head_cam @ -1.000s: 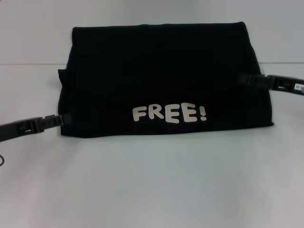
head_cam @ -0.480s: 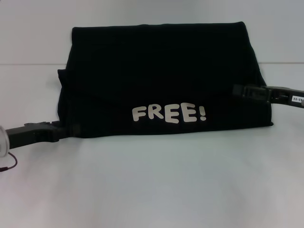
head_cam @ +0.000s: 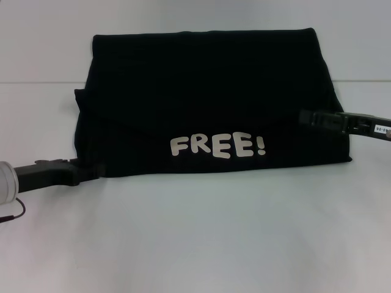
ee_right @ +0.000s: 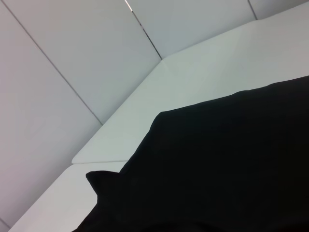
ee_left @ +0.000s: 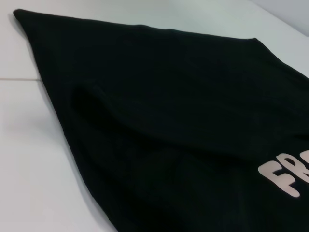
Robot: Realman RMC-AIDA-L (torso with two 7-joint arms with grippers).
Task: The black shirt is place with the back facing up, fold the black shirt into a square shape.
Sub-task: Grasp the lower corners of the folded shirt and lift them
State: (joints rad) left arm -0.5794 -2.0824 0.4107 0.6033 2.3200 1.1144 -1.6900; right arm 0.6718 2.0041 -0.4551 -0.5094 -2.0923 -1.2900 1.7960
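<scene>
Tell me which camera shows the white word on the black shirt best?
The head view is best: the whole white word FREE! shows on the front of the folded black shirt. The left wrist view catches only the first letters at its edge. The right wrist view shows just plain black cloth, with no letters.

The shirt is showing plain black with white "FREE!" lettering; the desk is looking white; both grippers are appearing black.
</scene>
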